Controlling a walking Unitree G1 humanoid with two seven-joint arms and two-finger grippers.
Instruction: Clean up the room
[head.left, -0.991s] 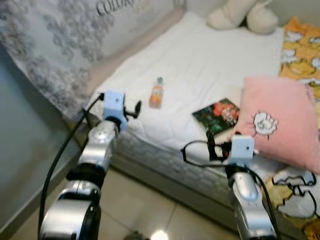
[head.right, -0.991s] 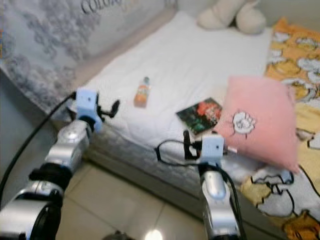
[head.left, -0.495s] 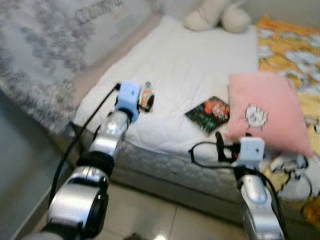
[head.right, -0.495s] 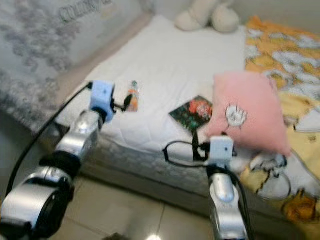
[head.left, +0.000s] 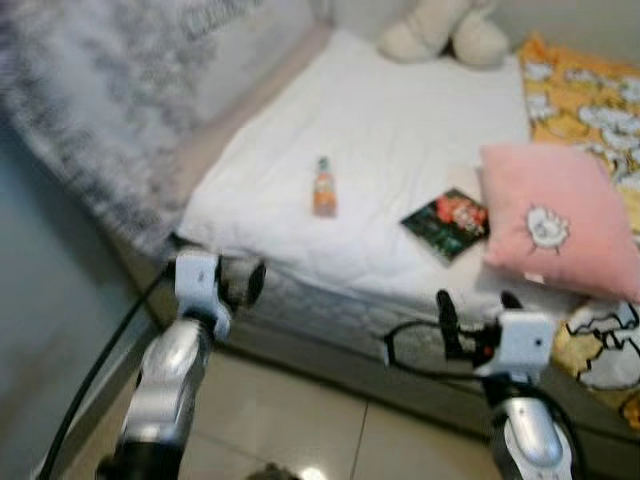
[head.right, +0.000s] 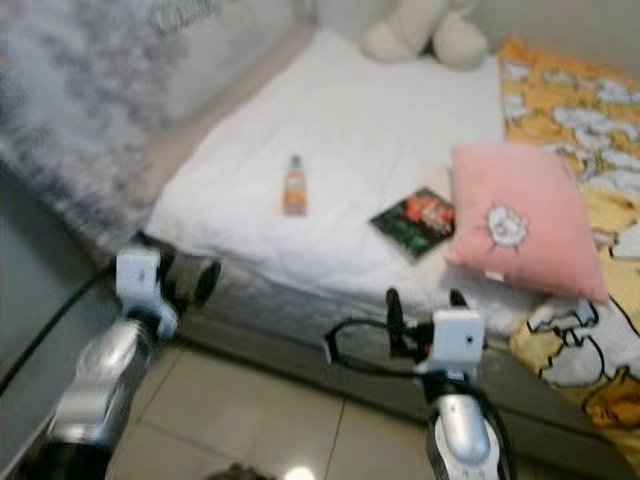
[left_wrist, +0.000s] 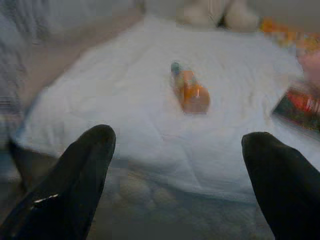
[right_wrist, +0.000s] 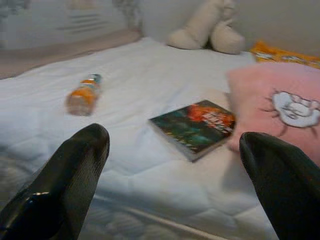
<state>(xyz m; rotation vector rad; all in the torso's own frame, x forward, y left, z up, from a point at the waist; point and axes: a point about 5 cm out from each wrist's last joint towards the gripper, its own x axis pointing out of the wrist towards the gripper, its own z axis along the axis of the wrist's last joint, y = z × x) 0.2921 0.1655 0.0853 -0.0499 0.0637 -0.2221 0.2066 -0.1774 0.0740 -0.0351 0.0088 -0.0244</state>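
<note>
From the head camera, an orange bottle (head.left: 324, 188) lies on the white bed (head.left: 420, 130), well apart from a book (head.left: 447, 216) beside the pink pillow (head.left: 557, 219). The left wrist view shows the left gripper (left_wrist: 182, 165) spread wide, short of the mattress edge, facing the bottle; best to approach straight and straddle it crosswise. The right wrist view shows the right gripper (right_wrist: 175, 175) splayed, empty, facing the book.
</note>
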